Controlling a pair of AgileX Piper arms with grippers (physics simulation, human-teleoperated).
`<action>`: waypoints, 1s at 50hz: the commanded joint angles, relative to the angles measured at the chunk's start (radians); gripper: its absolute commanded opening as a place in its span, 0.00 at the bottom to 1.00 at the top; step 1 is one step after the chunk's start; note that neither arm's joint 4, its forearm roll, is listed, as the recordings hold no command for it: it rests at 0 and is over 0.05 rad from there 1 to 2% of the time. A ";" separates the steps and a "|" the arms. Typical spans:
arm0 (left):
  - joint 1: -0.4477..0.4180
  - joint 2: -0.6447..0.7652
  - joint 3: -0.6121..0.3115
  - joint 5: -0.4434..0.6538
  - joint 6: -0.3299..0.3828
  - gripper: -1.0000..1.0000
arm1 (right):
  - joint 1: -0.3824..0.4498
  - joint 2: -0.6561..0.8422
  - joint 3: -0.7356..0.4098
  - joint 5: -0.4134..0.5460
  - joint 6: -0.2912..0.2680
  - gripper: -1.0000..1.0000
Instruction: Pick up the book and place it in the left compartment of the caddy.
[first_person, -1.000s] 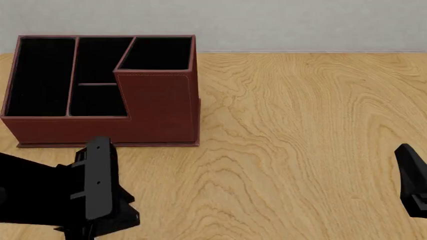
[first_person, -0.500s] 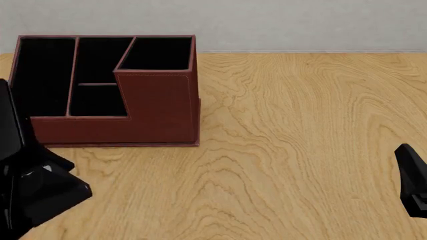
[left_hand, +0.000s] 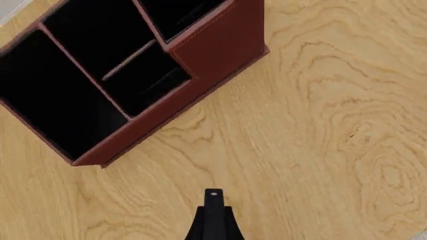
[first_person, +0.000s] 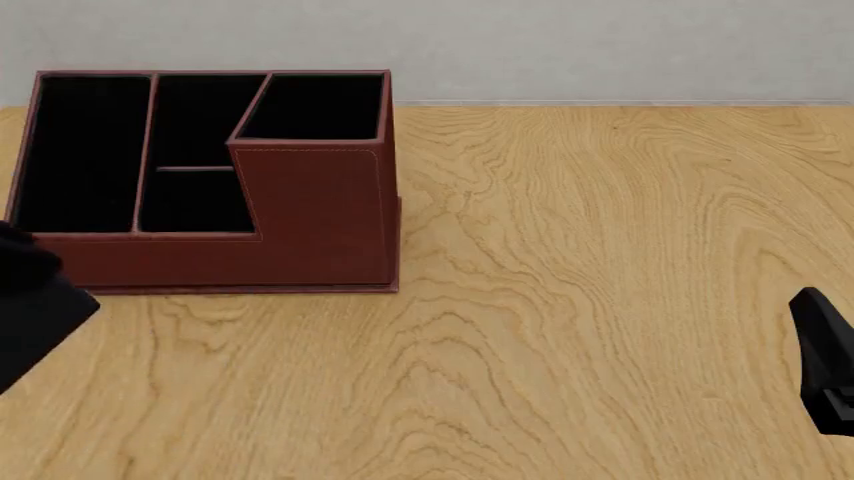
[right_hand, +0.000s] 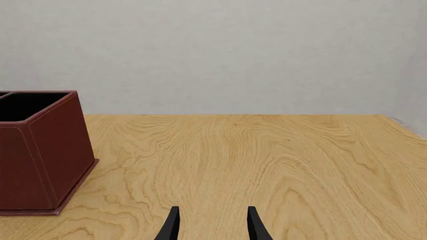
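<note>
Your left gripper (left_hand: 213, 220) hangs in front of the caddy (first_person: 320, 215), off its left compartment (first_person: 80, 150), fingers closed on the black book, which shows edge-on between them. Judged stiff and light, it wants pinching across the covers; your right gripper (right_hand: 211, 225), well right of the caddy, stands narrowly parted and empty.

I see a light wood-grain tabletop (first_person: 601, 250) meeting a plain pale grey wall (right_hand: 233, 50) at its far edge.
</note>
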 joint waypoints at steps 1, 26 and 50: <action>0.134 0.052 -0.083 0.009 -0.040 0.00 | 0.000 -0.003 0.002 0.001 0.000 1.00; 0.316 0.227 -0.255 0.010 -0.158 0.00 | 0.000 -0.003 0.002 0.001 0.000 1.00; 0.445 0.386 -0.459 0.010 -0.218 0.00 | 0.000 -0.003 0.002 0.001 0.000 1.00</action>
